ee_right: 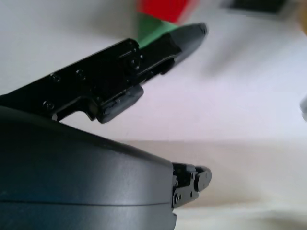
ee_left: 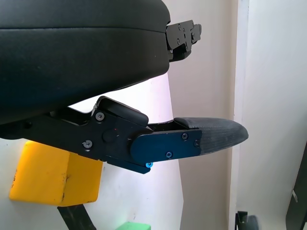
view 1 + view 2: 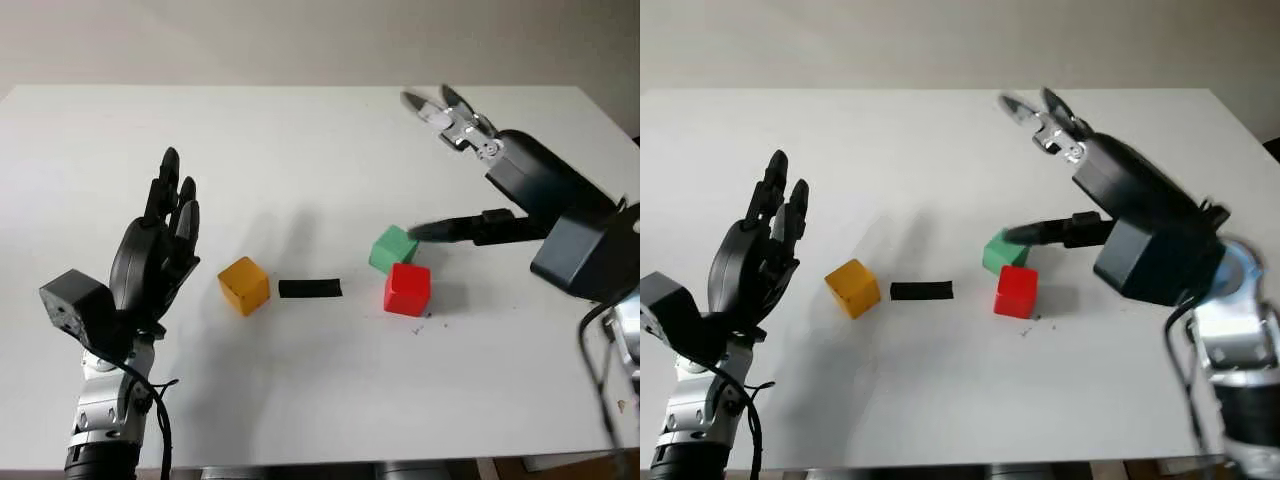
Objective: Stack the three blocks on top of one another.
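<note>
Three blocks sit on the white table (image 3: 300,150). The yellow block (image 3: 244,285) stands alone left of centre. The green block (image 3: 392,248) and the red block (image 3: 407,289) touch each other right of centre, the red one nearer me. My right hand (image 3: 428,168) is open above and behind the green block, and its thumb tip (image 3: 420,232) is in the air well above the green block. In the right wrist view the thumb (image 1: 187,33) crosses in front of the green block (image 1: 151,28) below the red block (image 1: 160,8). My left hand (image 3: 172,205) is open, raised left of the yellow block (image 2: 53,175).
A short black strip (image 3: 310,288) lies flat on the table between the yellow block and the red block. Bare table extends behind the blocks to the far edge (image 3: 300,88) and in front towards me.
</note>
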`<control>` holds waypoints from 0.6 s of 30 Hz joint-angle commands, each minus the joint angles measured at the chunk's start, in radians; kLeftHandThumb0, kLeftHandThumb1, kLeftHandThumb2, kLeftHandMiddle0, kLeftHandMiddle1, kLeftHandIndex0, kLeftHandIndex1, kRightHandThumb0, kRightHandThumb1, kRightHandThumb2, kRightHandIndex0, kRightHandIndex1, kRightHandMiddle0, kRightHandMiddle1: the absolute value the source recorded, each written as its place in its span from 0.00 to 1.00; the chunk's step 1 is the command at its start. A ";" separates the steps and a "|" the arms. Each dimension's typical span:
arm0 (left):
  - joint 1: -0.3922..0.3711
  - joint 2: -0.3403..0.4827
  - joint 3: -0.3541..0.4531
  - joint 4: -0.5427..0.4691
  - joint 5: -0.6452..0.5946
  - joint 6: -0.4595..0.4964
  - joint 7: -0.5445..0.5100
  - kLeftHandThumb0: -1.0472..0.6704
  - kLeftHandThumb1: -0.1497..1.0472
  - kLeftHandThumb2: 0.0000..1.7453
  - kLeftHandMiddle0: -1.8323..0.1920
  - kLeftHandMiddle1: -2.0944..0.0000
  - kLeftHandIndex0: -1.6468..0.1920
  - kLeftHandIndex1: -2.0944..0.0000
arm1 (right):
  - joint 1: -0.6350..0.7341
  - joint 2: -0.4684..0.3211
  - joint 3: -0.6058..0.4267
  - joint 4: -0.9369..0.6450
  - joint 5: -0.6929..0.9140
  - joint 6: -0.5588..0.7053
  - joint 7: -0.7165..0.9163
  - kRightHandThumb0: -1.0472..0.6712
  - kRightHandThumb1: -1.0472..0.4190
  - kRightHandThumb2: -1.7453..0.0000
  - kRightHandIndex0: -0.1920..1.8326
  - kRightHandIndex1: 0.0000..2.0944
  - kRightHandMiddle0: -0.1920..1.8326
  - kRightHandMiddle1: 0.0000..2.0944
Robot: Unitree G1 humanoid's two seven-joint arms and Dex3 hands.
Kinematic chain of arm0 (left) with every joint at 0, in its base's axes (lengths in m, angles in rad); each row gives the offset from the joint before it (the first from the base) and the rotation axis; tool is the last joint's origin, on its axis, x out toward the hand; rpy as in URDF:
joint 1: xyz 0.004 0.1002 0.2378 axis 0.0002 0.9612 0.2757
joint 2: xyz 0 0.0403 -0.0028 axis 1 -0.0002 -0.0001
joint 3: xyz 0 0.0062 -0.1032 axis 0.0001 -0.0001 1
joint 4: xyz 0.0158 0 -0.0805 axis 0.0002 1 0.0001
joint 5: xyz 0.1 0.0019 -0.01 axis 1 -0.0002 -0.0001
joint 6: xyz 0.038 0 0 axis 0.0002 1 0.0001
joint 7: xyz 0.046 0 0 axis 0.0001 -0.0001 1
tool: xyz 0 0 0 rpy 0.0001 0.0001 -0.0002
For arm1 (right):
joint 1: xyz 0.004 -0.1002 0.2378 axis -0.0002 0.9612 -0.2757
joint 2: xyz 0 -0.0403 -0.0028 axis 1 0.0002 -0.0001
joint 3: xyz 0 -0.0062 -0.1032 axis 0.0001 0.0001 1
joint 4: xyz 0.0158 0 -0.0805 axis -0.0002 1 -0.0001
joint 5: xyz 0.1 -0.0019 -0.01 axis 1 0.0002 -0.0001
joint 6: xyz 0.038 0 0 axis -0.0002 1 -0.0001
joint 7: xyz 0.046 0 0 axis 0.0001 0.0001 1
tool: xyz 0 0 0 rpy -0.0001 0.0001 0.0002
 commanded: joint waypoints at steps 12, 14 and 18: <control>-0.034 0.001 -0.014 0.001 0.020 -0.011 0.003 0.15 1.00 0.31 0.97 0.97 0.98 0.97 | -0.182 -0.130 0.129 0.234 -0.276 -0.506 -0.097 0.29 0.21 0.96 0.13 0.04 0.28 0.07; -0.035 0.002 -0.016 -0.003 0.019 -0.009 0.004 0.15 1.00 0.31 0.97 0.97 0.98 0.97 | -0.202 -0.124 0.147 0.285 -0.335 -0.582 -0.160 0.34 0.18 0.96 0.15 0.04 0.30 0.08; -0.037 0.006 -0.017 0.002 0.018 -0.016 0.000 0.16 1.00 0.31 0.97 0.98 0.98 0.97 | -0.238 -0.113 0.186 0.373 -0.431 -0.672 -0.263 0.40 0.16 0.96 0.14 0.03 0.30 0.07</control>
